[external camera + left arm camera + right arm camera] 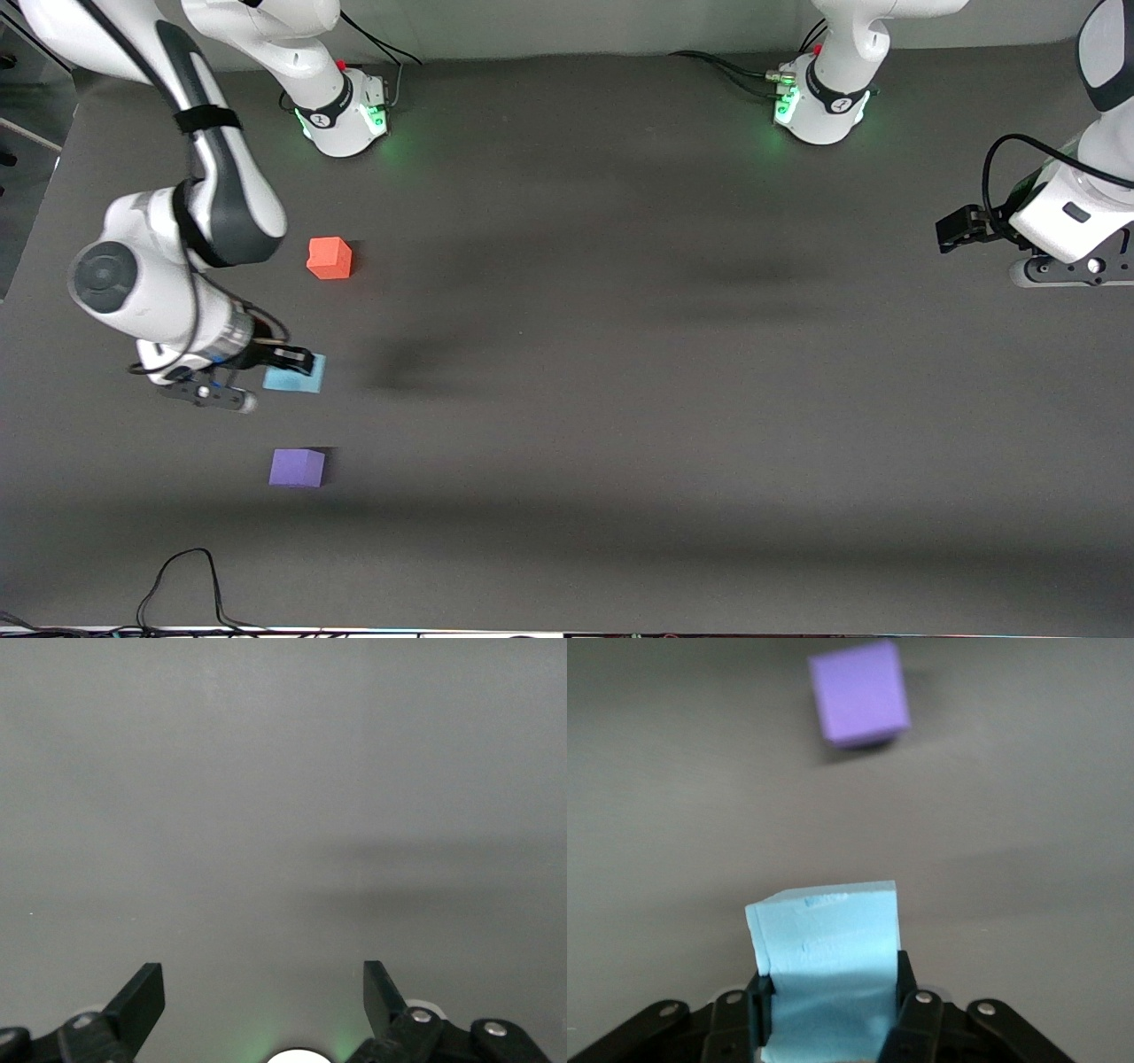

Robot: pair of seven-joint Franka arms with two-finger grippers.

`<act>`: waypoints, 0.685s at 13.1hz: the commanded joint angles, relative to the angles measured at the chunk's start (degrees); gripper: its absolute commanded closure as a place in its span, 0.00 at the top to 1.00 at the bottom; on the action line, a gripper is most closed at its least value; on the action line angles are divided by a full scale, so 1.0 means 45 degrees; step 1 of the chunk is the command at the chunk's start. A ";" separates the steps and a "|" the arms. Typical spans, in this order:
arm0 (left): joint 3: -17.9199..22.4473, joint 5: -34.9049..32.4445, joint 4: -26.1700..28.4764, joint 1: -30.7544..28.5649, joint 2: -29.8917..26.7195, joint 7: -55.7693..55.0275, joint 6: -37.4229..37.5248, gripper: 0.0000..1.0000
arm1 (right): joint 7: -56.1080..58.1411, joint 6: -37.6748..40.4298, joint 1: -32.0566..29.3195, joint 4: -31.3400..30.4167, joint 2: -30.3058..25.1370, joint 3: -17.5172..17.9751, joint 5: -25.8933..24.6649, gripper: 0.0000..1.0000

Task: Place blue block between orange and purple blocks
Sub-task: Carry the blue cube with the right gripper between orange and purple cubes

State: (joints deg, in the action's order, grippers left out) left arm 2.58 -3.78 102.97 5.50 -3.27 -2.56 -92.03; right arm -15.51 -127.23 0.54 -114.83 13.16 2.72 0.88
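Observation:
My right gripper is shut on the light blue block, well above the table between the other two cubes. In the right wrist view its fingers press both sides of the blue block, with the gripper's centre on the cube. The orange block sits farther from the front camera. The purple block sits nearer, and also shows in the right wrist view. The blue block does not rest on the table. My left gripper waits open and empty at the left arm's end.
The dark grey table carries only two of the three cubes. The arm bases stand along the edge farthest from the front camera. A black cable lies at the near edge toward the right arm's end.

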 commanded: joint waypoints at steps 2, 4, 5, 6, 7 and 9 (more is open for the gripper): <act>0.0148 0.0060 -0.0324 0.0145 0.0122 0.0316 0.0354 1.00 | 0.1375 -0.2547 0.0174 -0.2685 -0.0134 -0.0644 0.0508 0.41; 0.0148 0.0060 -0.0324 0.0145 0.0141 0.0316 0.0354 1.00 | 0.1338 -0.3053 0.0212 -0.2841 0.0374 -0.0644 0.0527 0.42; 0.0148 0.0060 -0.0324 0.0145 0.0141 0.0316 0.0354 1.00 | 0.1337 -0.3462 0.0213 -0.3016 0.0512 -0.0644 0.0527 0.42; 0.0148 0.0060 -0.0324 0.0145 0.0141 0.0335 0.0354 1.00 | 0.1357 -0.3891 0.0232 -0.3250 0.0571 -0.0644 0.0527 0.42; 0.0148 0.0060 -0.0324 0.0164 0.0161 0.0316 0.0354 1.00 | 0.1376 -0.4243 0.0232 -0.3465 0.0668 -0.0644 0.0527 0.42; 0.0148 0.0060 -0.0324 0.0165 0.0180 0.0335 0.0354 1.00 | 0.1357 -0.5122 0.0252 -0.3681 0.1097 -0.0625 0.0527 0.42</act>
State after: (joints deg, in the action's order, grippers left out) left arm 2.60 -3.78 102.94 5.50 -3.02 -2.08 -91.99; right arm -11.17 -146.38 1.11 -129.99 17.00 0.16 1.57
